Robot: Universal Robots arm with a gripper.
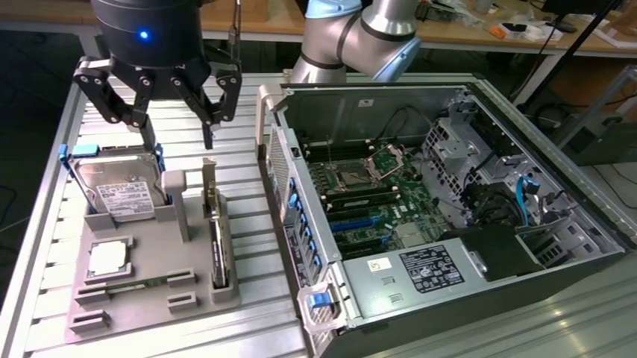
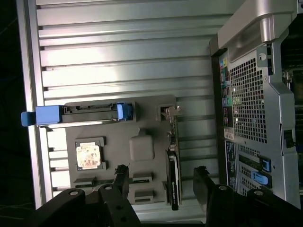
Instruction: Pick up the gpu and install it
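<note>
The black end effector [image 1: 180, 140] hangs over the far end of a grey moulded parts fixture [image 1: 149, 302] that sits on the ribbed aluminium tabletop [image 1: 253, 328]. Its two fingers [image 1: 149, 127] are spread wide and hold nothing.

The gpu [image 1: 216, 246], a thin dark circuit card with a silver metal end bracket, stands on its long edge in a slot along the side of the fixture nearest the open black and silver computer case [image 1: 428, 224]. In the exterior view its bracket end points up toward the end effector, and the finger on the exterior view's right hangs just above that bracket, with a small gap showing between them.

In the wrist view the gpu [image 2: 173, 177] appears edge-on as a narrow dark strip, and it lies between the two fingertips [image 2: 122, 176] of the end effector [image 2: 161, 180], nearer to the one on the case side than to the other. The fingers touch neither face of the card.

Beside the gpu on the fixture [image 2: 147, 108], a silver hard drive with a white label [image 1: 119, 190] stands in a blue-handled carrier, and a square processor chip [image 1: 107, 257] lies flat in a recess. In the wrist view the perforated rear panel of the case [image 2: 246, 94] stands just beyond the gpu, and the tabletop [image 2: 118, 47] stretches behind the fixture.
</note>
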